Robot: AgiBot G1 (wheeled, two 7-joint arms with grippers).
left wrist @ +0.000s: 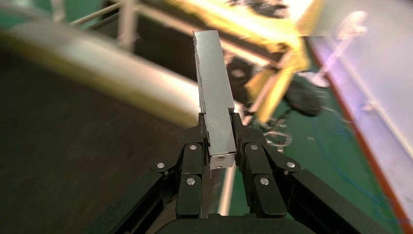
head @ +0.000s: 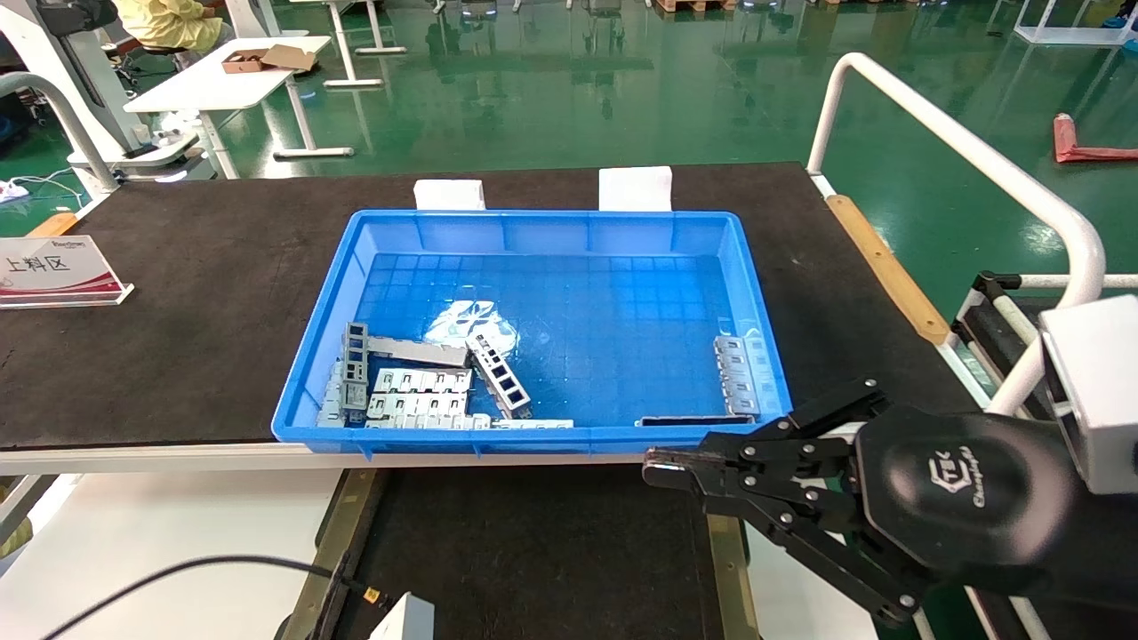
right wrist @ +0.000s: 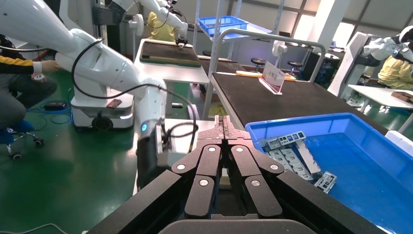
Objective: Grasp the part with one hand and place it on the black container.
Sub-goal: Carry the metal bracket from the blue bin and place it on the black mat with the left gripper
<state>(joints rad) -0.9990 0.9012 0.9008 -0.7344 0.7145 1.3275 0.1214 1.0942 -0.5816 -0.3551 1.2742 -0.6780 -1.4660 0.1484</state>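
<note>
My left gripper (left wrist: pixel 219 123) is shut on the part (left wrist: pixel 212 73), a slim silver-grey metal strip that sticks out straight beyond the fingertips. It hangs over a dark surface and a blurred pale rail. The left gripper does not show in the head view. The black container (head: pixel 533 551), a flat black tray with brass-coloured side strips, lies just in front of the table. My right gripper (head: pixel 662 467) is shut and empty, near the container's right edge, below the blue crate's front right corner; it also shows in the right wrist view (right wrist: pixel 223 122).
The blue crate (head: pixel 551 227) stands on the black table mat (head: pixel 178 293). It holds several grey metal pieces at its front left (head: pixel 418 391) and a few at its front right (head: pixel 738 373). A sign (head: pixel 53 271) stands at the left. A white rail (head: pixel 969 151) runs along the right.
</note>
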